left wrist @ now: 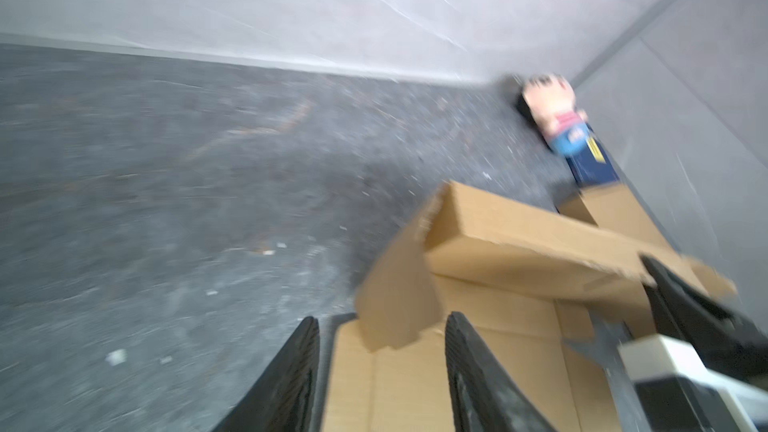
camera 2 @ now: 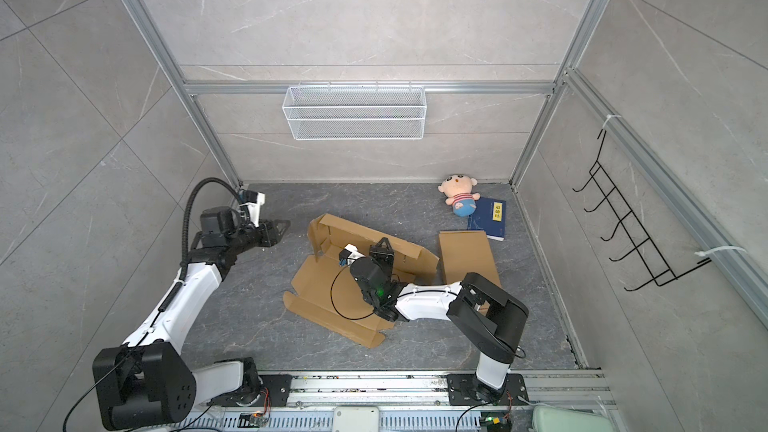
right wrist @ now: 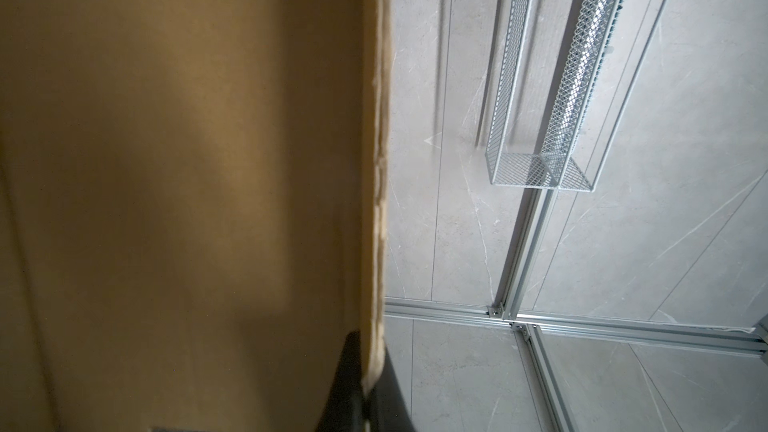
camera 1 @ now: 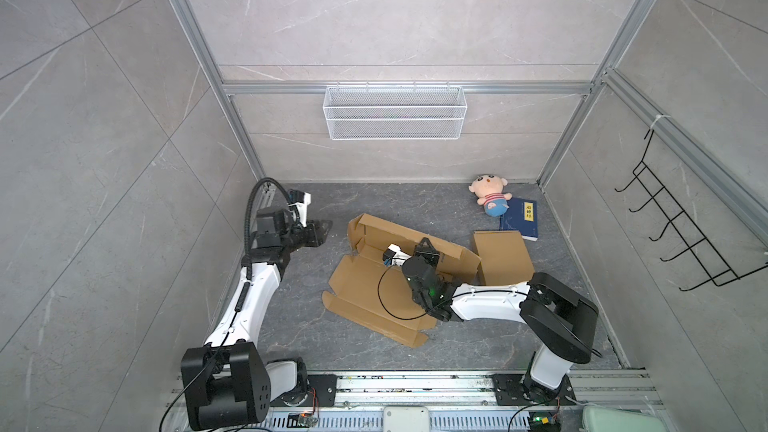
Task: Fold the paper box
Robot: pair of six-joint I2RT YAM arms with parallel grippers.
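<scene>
Nearest us, the paper box (camera 1: 365, 284) lies mid-floor with its front panel and flaps flat on the dark surface; in both top views the far side and the left end flap beside it are raised. We judge the step in hand to be the raising of that rear wall (camera 1: 399, 229).

The right gripper (camera 1: 424, 245) reaches across the flat base and is pinched on the wall's upper edge. Its wrist view shows the cardboard rim clamped between the dark fingers (right wrist: 353, 367).

The left gripper (camera 1: 320, 230) hangs off to the left, well apart from the box. In its own blurred view (left wrist: 382, 317) the jaws stand parted with nothing between them, pointing at the raised end flap (left wrist: 395, 301).

The next move, we think, calls for the left arm to come in and tuck that end flap inward while the right steadies the wall. If the wall is let go too early it may spring flat.

Further off sit a second cardboard box (camera 1: 503, 257), a blue book (camera 1: 519, 220) and a doll (camera 1: 490, 195). A wire basket (camera 1: 395, 112) hangs on the back wall.
</scene>
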